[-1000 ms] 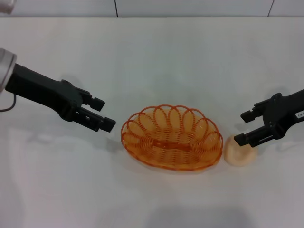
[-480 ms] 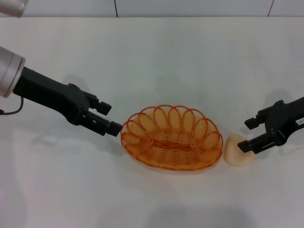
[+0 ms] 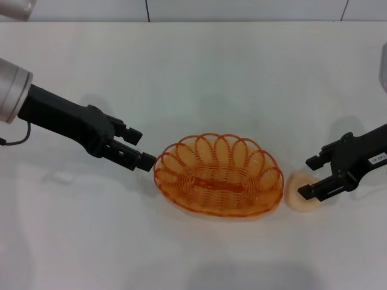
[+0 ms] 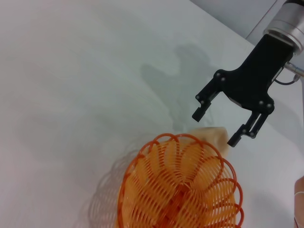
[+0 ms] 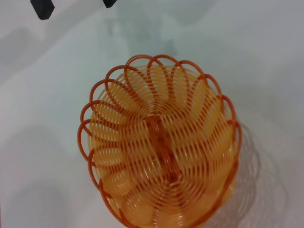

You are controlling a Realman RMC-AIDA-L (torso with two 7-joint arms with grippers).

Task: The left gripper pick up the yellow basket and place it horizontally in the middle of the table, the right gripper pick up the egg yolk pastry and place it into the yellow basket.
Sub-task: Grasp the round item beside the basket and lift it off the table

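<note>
Judging by its open looped wire, the basket [image 3: 219, 175] is probably light and springy; grip its scalloped rim. It lies mid-table [image 3: 199, 72], long axis 9-to-3. Left gripper [image 3: 138, 148], spread, waits at its 9 o'clock rim. Right gripper [image 3: 309, 177], spread, hovers above the soft, crushable pastry [image 3: 298, 191] at 3 o'clock.

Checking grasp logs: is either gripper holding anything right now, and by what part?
Nothing is held. The left gripper is open beside the basket rim; the right gripper is open above the pastry, not yet closed on it.
</note>
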